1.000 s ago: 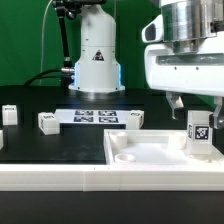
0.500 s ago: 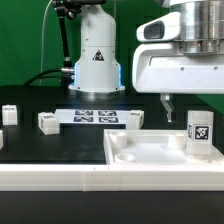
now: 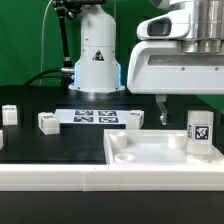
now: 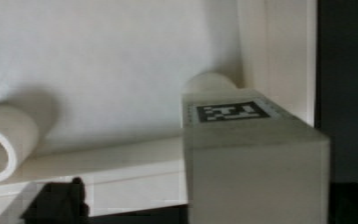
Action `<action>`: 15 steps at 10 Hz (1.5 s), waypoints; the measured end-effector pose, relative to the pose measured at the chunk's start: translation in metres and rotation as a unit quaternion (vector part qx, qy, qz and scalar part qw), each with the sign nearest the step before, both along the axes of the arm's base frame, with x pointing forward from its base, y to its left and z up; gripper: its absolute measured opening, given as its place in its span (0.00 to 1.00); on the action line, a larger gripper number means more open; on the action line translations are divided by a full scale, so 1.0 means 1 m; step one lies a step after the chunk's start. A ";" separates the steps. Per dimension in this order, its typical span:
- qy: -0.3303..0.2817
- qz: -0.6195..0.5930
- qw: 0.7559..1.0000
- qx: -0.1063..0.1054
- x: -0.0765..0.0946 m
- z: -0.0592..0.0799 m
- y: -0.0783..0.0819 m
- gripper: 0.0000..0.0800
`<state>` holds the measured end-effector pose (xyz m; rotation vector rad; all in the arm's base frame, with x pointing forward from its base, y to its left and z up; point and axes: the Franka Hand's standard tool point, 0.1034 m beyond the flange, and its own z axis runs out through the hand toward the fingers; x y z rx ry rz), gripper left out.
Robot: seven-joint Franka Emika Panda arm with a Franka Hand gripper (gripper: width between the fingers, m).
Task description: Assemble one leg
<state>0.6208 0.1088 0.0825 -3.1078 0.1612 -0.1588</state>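
Panel (image 3: 140, 152) is nearest. The leg (image 3: 200, 132) stands upright at its 4 o'clock corner, long axis vertical, tag face toward the exterior camera. Gripper (image 3: 190, 104) hangs just above with the leg at its 6 o'clock, axis in line with a straight descent. Jaws are spread, gripping nothing, clear of the leg. Marker board (image 3: 95, 116) lies behind at 10 o'clock.

Bright, even light; soft shadows across the white panel (image 3: 146, 149); blurry close-up leg (image 4: 256, 166) in wrist view.
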 end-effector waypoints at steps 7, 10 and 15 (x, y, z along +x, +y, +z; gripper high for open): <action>0.001 -0.031 1.000 0.005 0.000 -0.001 0.001 0.36; 0.008 -0.200 0.979 0.031 -0.002 -0.002 0.006 0.36; 0.006 -0.534 0.841 0.082 -0.003 -0.004 0.011 0.37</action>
